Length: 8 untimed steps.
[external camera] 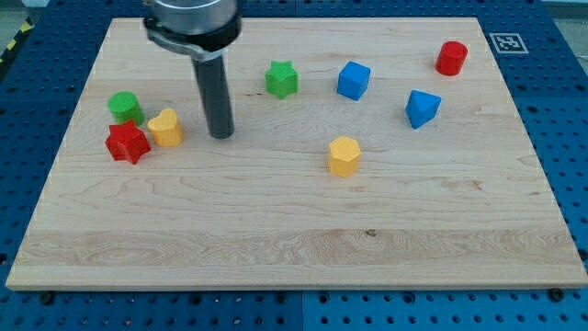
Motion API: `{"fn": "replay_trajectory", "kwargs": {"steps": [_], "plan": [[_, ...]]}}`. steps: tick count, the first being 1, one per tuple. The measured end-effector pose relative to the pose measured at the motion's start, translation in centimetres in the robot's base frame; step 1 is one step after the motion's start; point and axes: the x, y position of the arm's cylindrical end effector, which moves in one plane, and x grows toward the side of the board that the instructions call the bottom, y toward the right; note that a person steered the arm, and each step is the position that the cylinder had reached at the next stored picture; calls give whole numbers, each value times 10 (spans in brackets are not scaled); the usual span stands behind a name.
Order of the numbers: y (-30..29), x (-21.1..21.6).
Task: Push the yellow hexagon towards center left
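Observation:
The yellow hexagon (344, 155) lies on the wooden board (294, 248) a little right of the middle. My tip (220, 134) rests on the board at the upper left, well to the left of the hexagon. It stands just right of a yellow heart-shaped block (166, 127), with a small gap between them.
A red star block (127, 142) and a green cylinder (124, 107) sit beside the yellow heart at the left. A green star (282, 79), a blue cube (353, 80), a blue wedge-like block (422, 108) and a red cylinder (451, 58) lie along the top.

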Motion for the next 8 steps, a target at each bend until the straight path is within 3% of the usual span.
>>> {"fn": "replay_trajectory", "kwargs": {"steps": [2, 4, 5, 7, 8], "plan": [[-70, -2], [1, 12], [14, 34], [14, 36], [53, 71]]}}
